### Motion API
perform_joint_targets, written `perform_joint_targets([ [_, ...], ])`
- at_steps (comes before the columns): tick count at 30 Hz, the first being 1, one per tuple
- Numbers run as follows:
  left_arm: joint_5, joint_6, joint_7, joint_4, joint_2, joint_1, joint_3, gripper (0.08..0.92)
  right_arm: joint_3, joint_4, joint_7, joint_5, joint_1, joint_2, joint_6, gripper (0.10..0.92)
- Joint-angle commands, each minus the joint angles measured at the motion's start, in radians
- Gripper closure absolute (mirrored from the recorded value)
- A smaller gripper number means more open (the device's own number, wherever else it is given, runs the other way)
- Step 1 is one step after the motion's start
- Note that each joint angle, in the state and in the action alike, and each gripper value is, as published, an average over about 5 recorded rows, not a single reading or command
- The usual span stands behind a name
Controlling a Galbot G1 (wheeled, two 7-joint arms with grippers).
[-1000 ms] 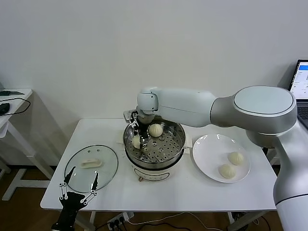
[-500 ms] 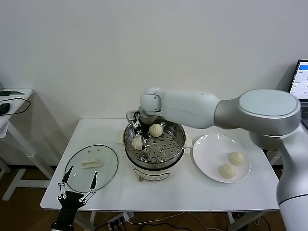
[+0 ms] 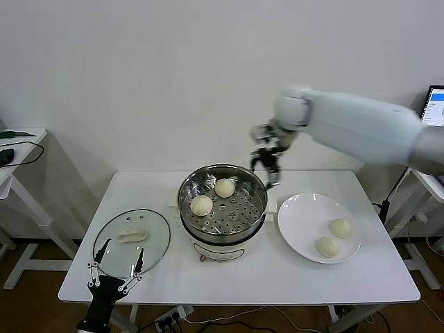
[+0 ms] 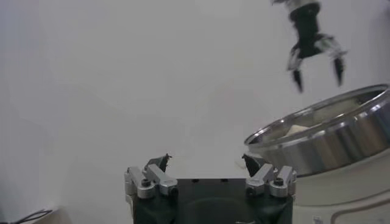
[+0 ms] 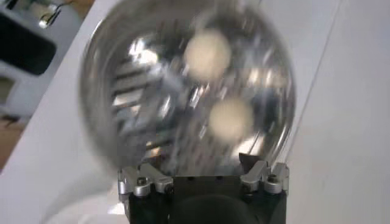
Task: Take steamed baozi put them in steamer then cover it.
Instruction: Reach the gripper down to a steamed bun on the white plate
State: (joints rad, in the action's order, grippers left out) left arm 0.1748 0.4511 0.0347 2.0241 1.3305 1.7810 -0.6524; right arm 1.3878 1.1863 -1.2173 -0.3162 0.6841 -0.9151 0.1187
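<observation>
Two buns (image 3: 212, 196) sit in the steamer (image 3: 222, 229); the empty, open right gripper (image 3: 266, 170) is up above, free to fetch more.

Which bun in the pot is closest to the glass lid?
The baozi at the steamer's left edge; the other one sits farther back.

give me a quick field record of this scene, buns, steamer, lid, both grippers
buns in steamer: two, one toward the back, one at the left of the tray
buns on plate: two, and
steamer: uncovered, mid-table
plate: right of the steamer
lid: flat on the table, left of the steamer
right gripper: jaws open, empty, in the air above the steamer's back right rim
left gripper: jaws open, empty, in the air at the table's front edge by the lid
done: two of four buns loaded, lid not on
</observation>
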Motion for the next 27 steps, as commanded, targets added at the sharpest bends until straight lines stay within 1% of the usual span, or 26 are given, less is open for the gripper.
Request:
perform_joint_targets([
  [1,0.008,0.002,0.000,-0.001,0.007,0.005,0.005,0.177,0.013,0.032,-0.075,0.176,-0.102,0.317,-0.081,0.203],
  [7,0.020,0.008,0.000,-0.008,0.013,0.016,0.013,0.177,-0.013,0.046,-0.022,0.190,-0.236,0.343,-0.091,0.203],
  [13,0.026,0.013,0.003,-0.004,0.018,0.023,0.008,0.177,-0.080,0.023,0.054,0.185,-0.348,0.314,-0.087,0.203],
  [21,0.034,0.017,0.007,-0.007,0.027,0.027,0.002,0.177,-0.128,-0.043,0.090,0.193,-0.412,0.254,-0.086,0.203],
  [27,0.034,0.020,0.008,-0.007,0.028,0.030,-0.003,0.177,-0.135,-0.067,0.089,0.198,-0.437,0.224,-0.083,0.203],
])
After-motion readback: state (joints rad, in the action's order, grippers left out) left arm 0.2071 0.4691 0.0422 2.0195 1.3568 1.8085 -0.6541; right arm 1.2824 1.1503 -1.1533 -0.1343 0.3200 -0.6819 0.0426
